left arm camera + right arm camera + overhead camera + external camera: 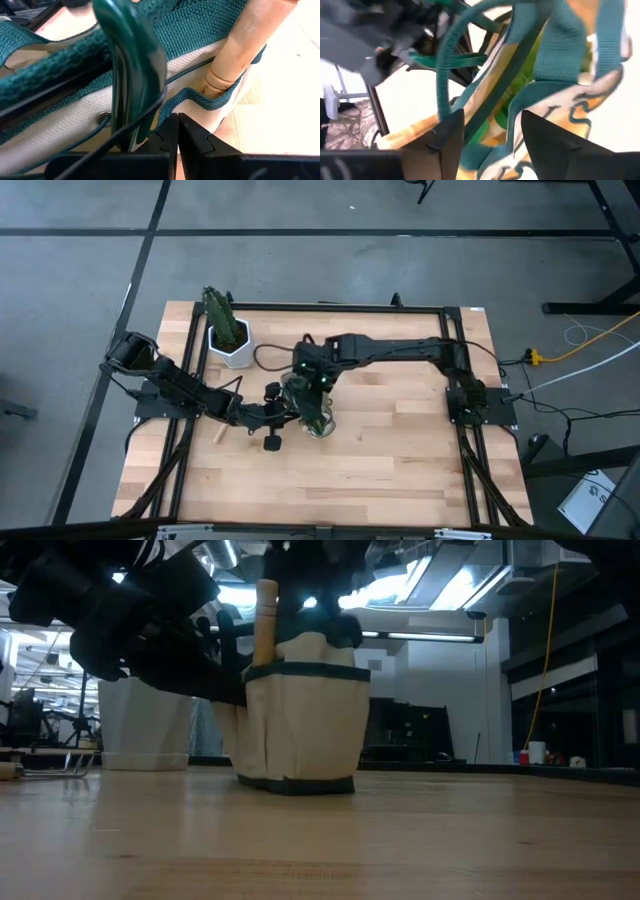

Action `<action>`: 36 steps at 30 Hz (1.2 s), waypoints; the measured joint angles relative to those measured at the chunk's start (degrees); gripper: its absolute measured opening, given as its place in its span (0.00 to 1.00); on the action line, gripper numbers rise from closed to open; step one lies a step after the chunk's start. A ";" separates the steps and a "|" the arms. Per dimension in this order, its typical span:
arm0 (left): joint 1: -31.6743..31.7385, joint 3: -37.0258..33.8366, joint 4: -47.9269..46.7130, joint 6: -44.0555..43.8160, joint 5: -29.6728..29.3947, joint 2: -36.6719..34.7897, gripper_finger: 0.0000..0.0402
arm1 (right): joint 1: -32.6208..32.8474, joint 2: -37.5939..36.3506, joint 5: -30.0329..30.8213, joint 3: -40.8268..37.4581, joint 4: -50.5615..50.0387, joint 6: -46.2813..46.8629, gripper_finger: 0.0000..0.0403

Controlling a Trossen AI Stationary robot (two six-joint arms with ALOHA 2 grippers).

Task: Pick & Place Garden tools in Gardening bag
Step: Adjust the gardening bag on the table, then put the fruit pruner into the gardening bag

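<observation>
The small tan fabric gardening bag with green trim (312, 405) stands upright near the middle of the high view, on the light wooden table (400, 470). In the low view the bag (300, 725) sits left of centre with bare tabletop stretching in front of it and to the right; a wooden tool handle (266, 625) rises upright above its rim at the left side.

The left pincer (283, 412) comes in from the left of the high view and meets the bag's left edge. Its fingers are pressed together (177, 132) right against the tan wall, close under the green trim, beside the wooden handle (240, 50) standing in an outer pocket and a dark green curved piece (132, 65); whether fabric is caught between the tips cannot be told.

The right pincer (318, 385) reaches from the right side of the frame and hangs over the bag's open top. Its fingers are spread (445, 142), with green webbing loop handles (560, 55) and the bag's rim running between them, gripping nothing.

A green cactus-like plant in a white pot (228, 335) stands up and left of the bag, near the table's far edge and apart from both arms. The lower half of the table is open.
</observation>
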 joint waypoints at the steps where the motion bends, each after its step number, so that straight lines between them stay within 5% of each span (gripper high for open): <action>1: 0.00 0.00 0.01 0.00 0.10 0.00 0.01 | 0.01 -0.82 0.61 0.00 -0.32 0.00 0.50; 8: -0.25 -0.04 -0.73 0.24 0.41 0.01 0.01 | 1.38 -6.88 5.62 0.02 -1.47 0.00 0.51; 19: -1.60 -0.07 -2.30 0.94 0.15 -0.61 0.01 | 17.07 -13.41 33.45 -0.11 -16.31 -3.17 0.49; 24: -1.60 -0.07 -2.26 1.05 -0.04 -0.61 0.00 | 22.55 -13.48 37.17 -2.38 -17.17 -3.45 0.46; 36: -1.60 -0.07 -2.11 0.98 -0.38 -0.61 0.01 | 24.06 -13.34 45.85 -17.92 23.91 -16.34 0.41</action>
